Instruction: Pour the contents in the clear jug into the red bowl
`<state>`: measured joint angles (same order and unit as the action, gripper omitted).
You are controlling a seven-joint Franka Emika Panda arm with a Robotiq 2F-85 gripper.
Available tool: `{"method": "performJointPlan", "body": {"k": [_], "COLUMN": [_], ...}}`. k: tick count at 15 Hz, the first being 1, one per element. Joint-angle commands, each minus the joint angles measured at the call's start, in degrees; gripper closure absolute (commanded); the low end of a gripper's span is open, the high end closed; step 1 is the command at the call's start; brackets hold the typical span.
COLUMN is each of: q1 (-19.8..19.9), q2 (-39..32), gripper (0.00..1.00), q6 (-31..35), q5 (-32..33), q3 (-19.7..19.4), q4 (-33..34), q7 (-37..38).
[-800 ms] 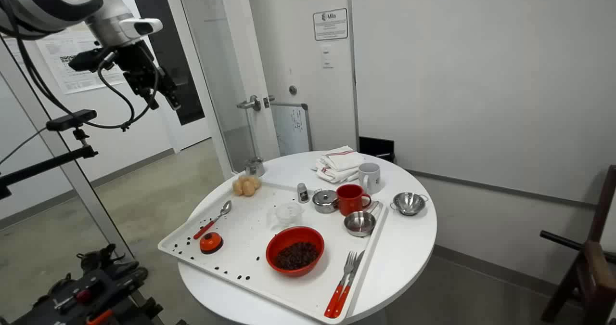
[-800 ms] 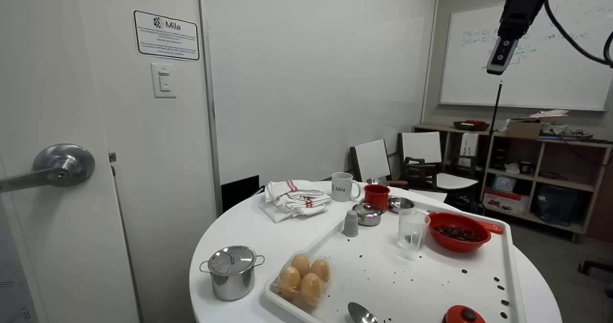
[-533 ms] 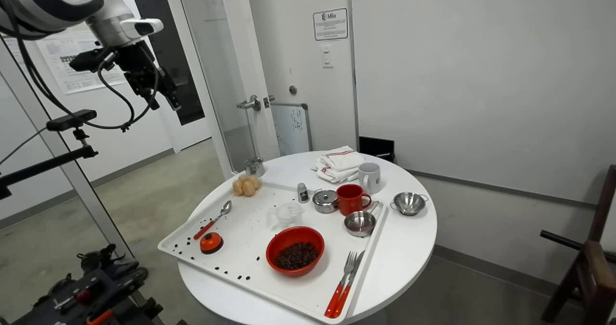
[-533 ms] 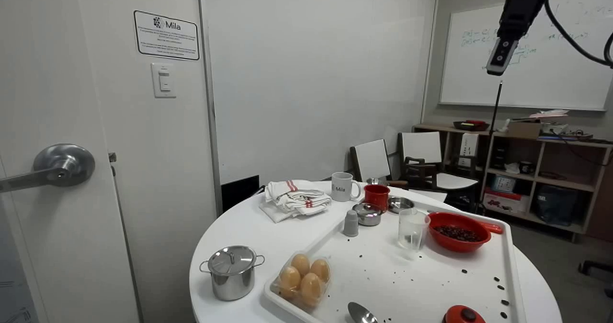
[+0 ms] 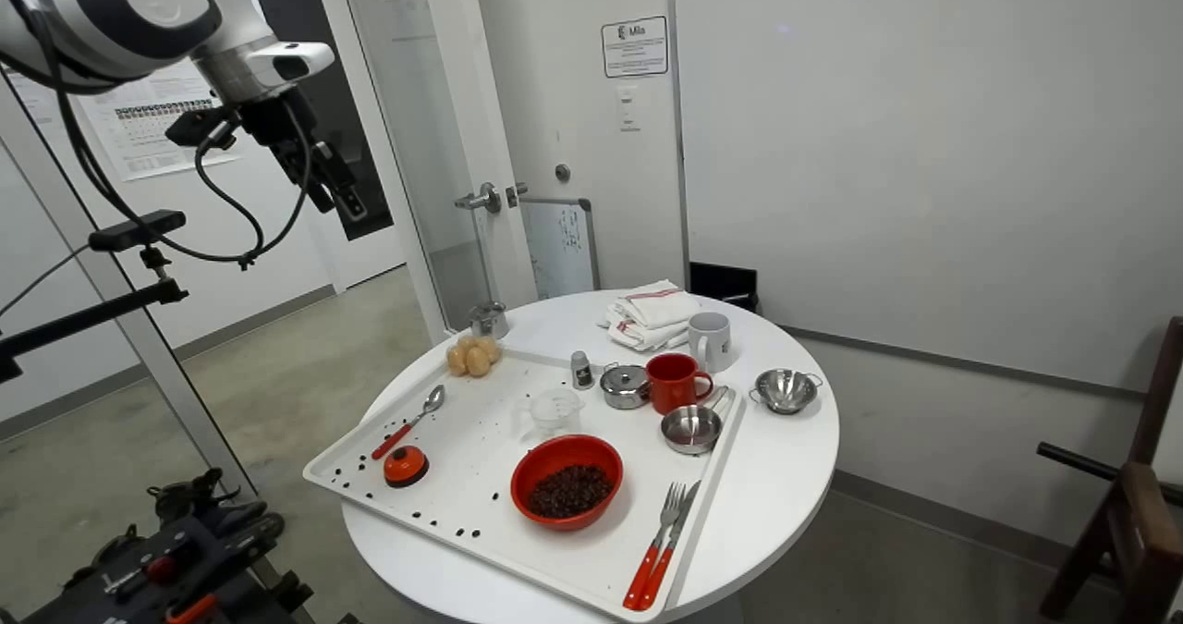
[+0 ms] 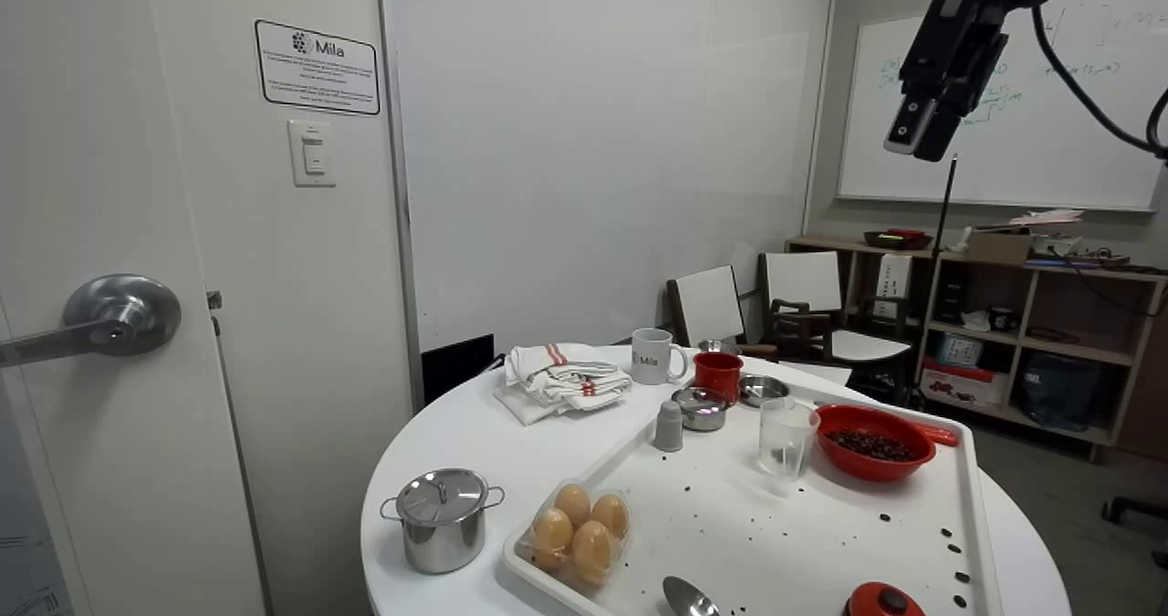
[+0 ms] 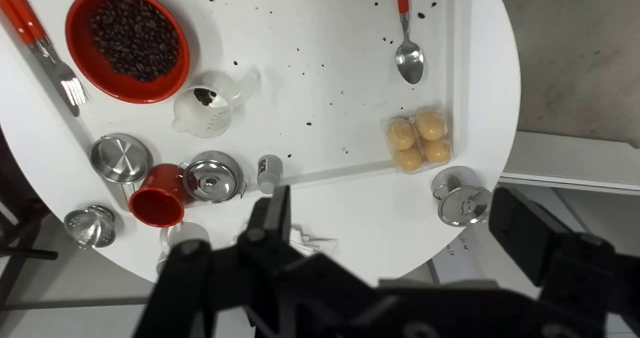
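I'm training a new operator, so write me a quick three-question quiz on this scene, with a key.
1. How many eggs does the wrist view show?
2. True or false: the gripper is holding the clear jug.
3. Which holds the most dark beans: a) the red mug, b) the red bowl, or c) the metal pan?
Key: 1. Four. 2. False: the gripper is open, and the clear jug stands on the tray. 3. b.
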<state>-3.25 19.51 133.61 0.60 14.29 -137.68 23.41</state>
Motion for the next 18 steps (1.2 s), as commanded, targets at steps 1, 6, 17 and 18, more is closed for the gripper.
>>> {"method": "performJointPlan", "body": {"k": [1, 6, 17, 18], "q1": [2.9, 5.4, 3.1, 2.8], "q2": [-2.0, -11.4, -24.8, -25.3], "gripper": [0.00, 0.00, 0.00, 0.00], "q6": [0.4, 0.1, 13.0, 12.9], "q5": [5.7, 10.2, -1.4, -4.3], "q3": [2.2, 1.1, -8.6, -8.7], "q4": [0.7, 4.8, 5.6, 5.6], "q7": [11.3, 26.9, 37.1, 34.2]}}
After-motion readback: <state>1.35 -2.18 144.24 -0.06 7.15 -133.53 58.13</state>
